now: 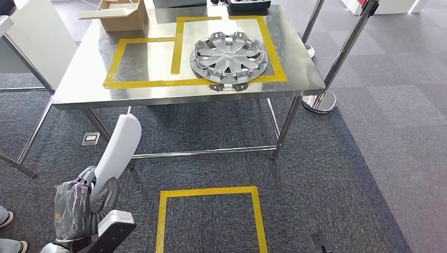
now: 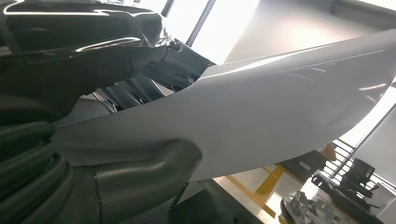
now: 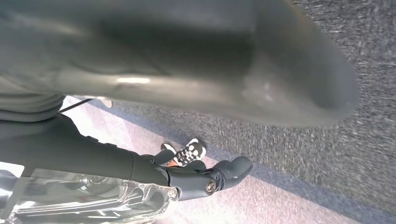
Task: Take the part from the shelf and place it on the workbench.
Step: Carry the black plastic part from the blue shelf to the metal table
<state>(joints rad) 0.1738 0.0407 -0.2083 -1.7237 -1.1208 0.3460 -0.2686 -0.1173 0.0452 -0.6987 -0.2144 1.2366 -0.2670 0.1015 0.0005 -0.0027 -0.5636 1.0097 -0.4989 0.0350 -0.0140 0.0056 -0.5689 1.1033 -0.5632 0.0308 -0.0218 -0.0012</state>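
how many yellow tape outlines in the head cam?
3. Two on the workbench: a smaller outline on its left part, and a larger outline holding the hubcap. One square outline on the carpet in front; its near edge is cut off.

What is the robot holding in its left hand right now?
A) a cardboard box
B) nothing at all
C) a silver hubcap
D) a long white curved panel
D: the left robot hand grips a long white curved panel, while the silver hubcap and the cardboard box sit on the steel table.
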